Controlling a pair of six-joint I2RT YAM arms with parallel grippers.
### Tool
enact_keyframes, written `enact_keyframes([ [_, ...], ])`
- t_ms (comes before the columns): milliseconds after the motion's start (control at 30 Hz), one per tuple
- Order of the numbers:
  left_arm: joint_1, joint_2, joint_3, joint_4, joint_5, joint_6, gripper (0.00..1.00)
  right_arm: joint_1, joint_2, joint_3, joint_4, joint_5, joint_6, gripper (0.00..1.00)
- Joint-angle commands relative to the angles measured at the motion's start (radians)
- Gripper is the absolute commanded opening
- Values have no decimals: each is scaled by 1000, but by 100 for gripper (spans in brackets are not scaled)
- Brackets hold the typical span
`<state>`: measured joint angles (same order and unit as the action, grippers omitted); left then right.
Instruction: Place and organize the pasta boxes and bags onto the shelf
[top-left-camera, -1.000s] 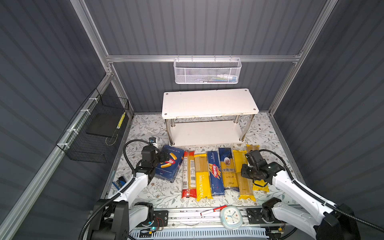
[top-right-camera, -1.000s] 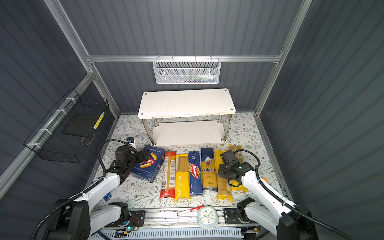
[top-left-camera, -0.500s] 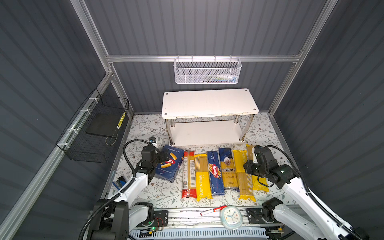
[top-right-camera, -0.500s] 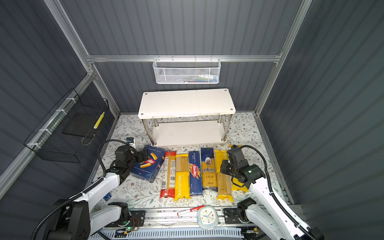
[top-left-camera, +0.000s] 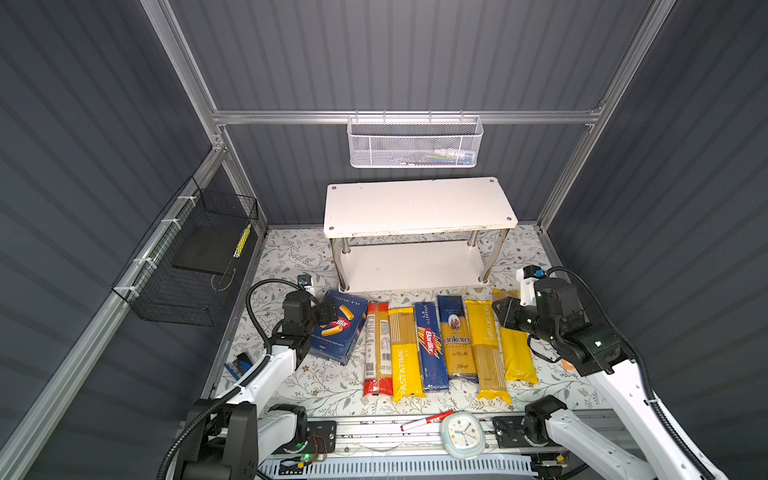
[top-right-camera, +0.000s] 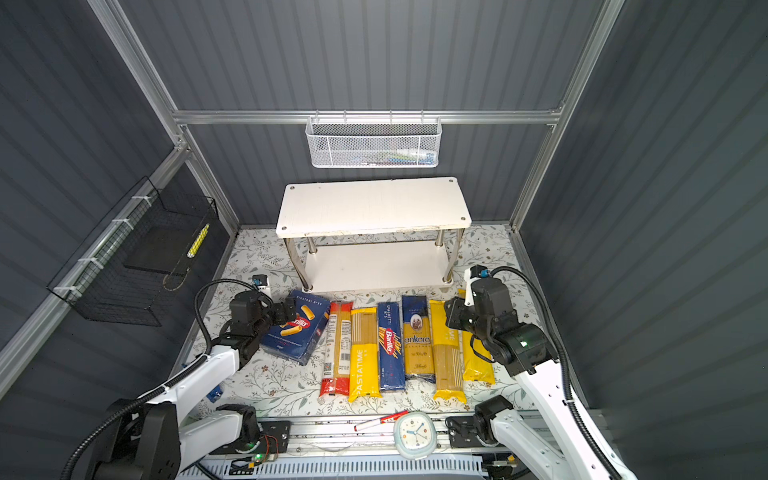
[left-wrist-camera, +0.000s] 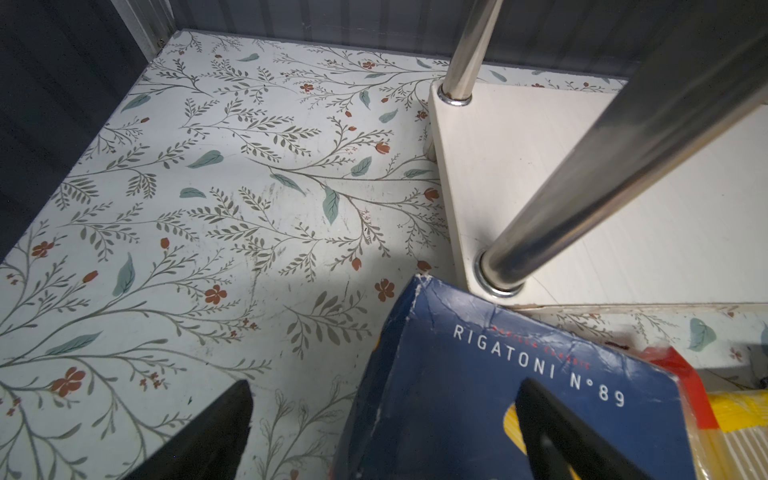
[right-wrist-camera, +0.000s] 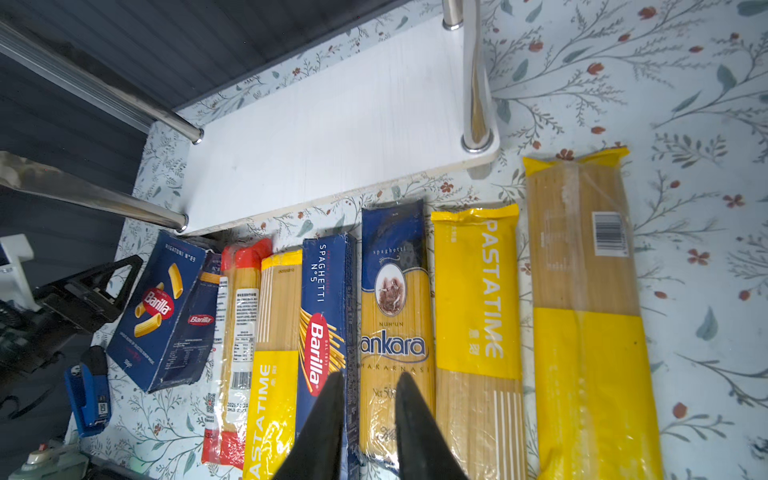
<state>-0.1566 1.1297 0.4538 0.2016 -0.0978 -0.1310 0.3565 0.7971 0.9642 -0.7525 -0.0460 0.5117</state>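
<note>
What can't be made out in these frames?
White mesh basket contents: both top views, too small behind mesh.
Rightmost yellow bag, far part: both top views, hidden under right arm.
Yellow item in black wire basket: too small to identify.
Rigatoni box: left wrist view, cut off by frame edge.

Floral tabletop, pasta packs, white shelf

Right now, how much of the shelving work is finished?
Done: nothing; the shelf holds no pasta on either board. In hand: the open left gripper straddles an edge of the rigatoni box; the right gripper is shut, empty. Left: that box, the spaghetti box and five bags all lie on the table.
</note>
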Motion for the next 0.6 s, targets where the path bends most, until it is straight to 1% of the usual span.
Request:
enact_keyframes([
  [0,-4,-15,16,-19,-12,2,100,-15,0,51,-24,-39,-41,0],
  [100,-4,-13,17,-19,-11,2,100,-29,2,86,-19,-63,-53,0],
  [333,-4,-8,21,-21,-10,2,100,-74,31,186,-36,-65,-113,0],
  [500,-4,-9,20,-21,-11,2,99,-111,56,207,-46,-99,-126,0],
  [533,-4,-9,20,-22,-11,2,100,-120,66,200,-54,-131,-122,5],
  [567,-4,-6,21,-24,-11,2,100,-123,85,194,-73,-163,-127,17],
])
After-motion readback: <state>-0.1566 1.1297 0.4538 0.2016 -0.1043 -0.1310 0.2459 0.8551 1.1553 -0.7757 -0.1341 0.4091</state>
